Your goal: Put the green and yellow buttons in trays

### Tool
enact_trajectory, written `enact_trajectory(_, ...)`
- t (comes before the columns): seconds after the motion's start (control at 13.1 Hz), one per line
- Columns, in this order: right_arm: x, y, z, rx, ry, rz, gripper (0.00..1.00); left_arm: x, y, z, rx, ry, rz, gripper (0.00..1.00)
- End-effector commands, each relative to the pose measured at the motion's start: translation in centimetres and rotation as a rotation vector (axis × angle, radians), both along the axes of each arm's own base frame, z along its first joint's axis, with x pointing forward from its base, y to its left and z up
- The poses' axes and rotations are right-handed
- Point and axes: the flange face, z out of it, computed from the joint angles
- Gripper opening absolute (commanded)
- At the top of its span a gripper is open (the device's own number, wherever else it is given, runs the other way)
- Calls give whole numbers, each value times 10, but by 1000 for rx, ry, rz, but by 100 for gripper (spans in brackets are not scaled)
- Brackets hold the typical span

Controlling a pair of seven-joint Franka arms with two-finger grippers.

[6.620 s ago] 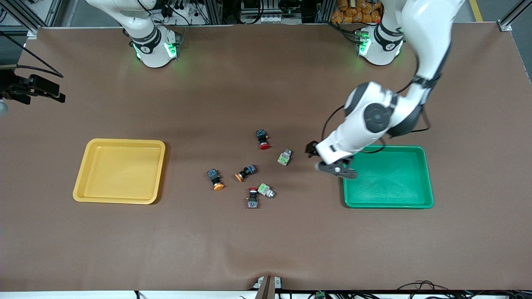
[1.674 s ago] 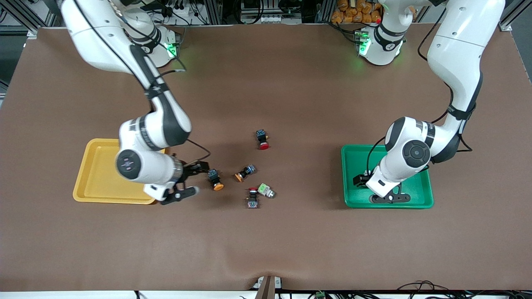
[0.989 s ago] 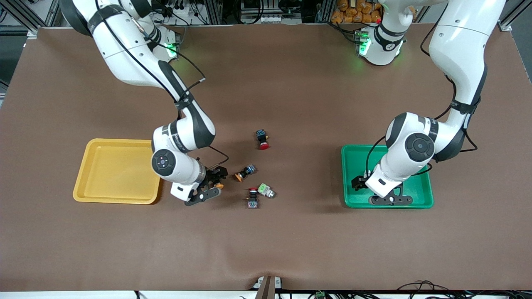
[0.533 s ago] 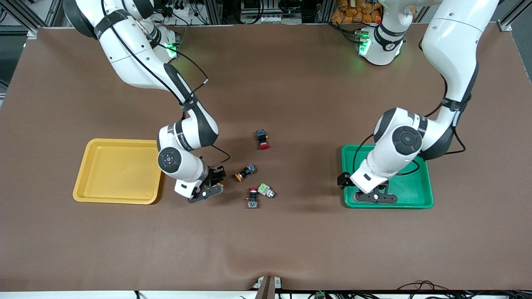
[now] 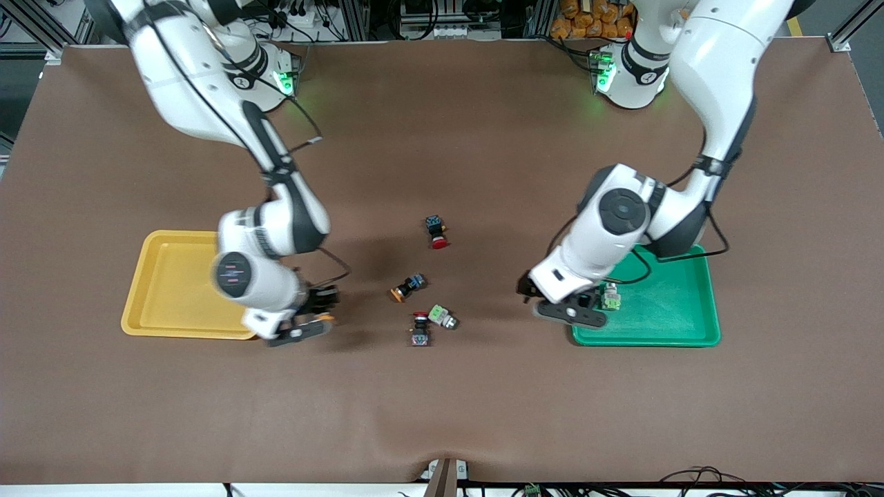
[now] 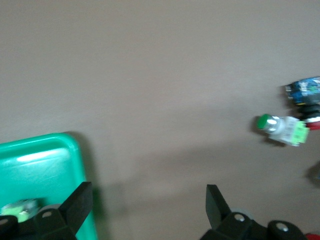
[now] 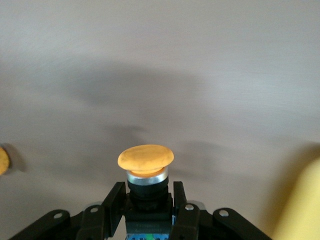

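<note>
My right gripper (image 5: 304,322) is shut on a yellow button (image 7: 145,165), orange-yellow cap outward, and holds it well above the table beside the yellow tray (image 5: 173,290). My left gripper (image 5: 563,304) is open and empty over the table at the edge of the green tray (image 5: 663,310). One green button (image 5: 610,298) lies in the green tray; it also shows in the left wrist view (image 6: 17,207). A second green button (image 5: 442,316) and a second yellow button (image 5: 407,285) lie on the table between the trays. That green button shows in the left wrist view (image 6: 282,129).
Two black switches with red caps lie among the buttons: one (image 5: 436,231) farther from the front camera, one (image 5: 419,331) touching the loose green button. The yellow tray's rim (image 7: 310,200) shows at the edge of the right wrist view.
My right gripper has shut on the yellow button and carried it toward the yellow tray. My left gripper has left a green button in the green tray and moved out over its edge.
</note>
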Motion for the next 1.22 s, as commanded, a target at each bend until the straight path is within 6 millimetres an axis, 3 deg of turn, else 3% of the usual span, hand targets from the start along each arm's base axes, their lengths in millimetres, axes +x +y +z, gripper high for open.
enact_trajectory(0.0,-2,-69,49,-12,26,-62,12,5,-24,-23,-8,-113,-98,100)
enact_trajectory(0.08,-3,-92,57,-3,52,-49,12,5,-27,-34,-25,-132,-111,100)
enact_trajectory(0.38,-13,-194,75,34,136,-92,15,-7,-61,-46,-114,-197,-153,100)
enact_trajectory(0.46,-17,-219,73,49,155,-63,15,-10,-69,-50,-134,-209,-163,100)
enact_trajectory(0.68,-27,-269,60,69,198,-41,17,-24,-89,-76,-191,-226,-185,100)
enact_trajectory(0.84,-34,-299,33,91,236,-34,19,-26,-94,-78,-221,-248,-188,100)
enact_trajectory(0.91,-34,-300,28,94,240,-23,33,-32,-102,-82,-235,-252,-198,100)
enact_trajectory(1.07,-33,-296,27,96,241,-11,100,-37,-108,-95,-257,-267,-208,100)
enact_trajectory(1.14,-32,-296,29,98,233,14,100,-38,-108,-102,-280,-285,-212,100)
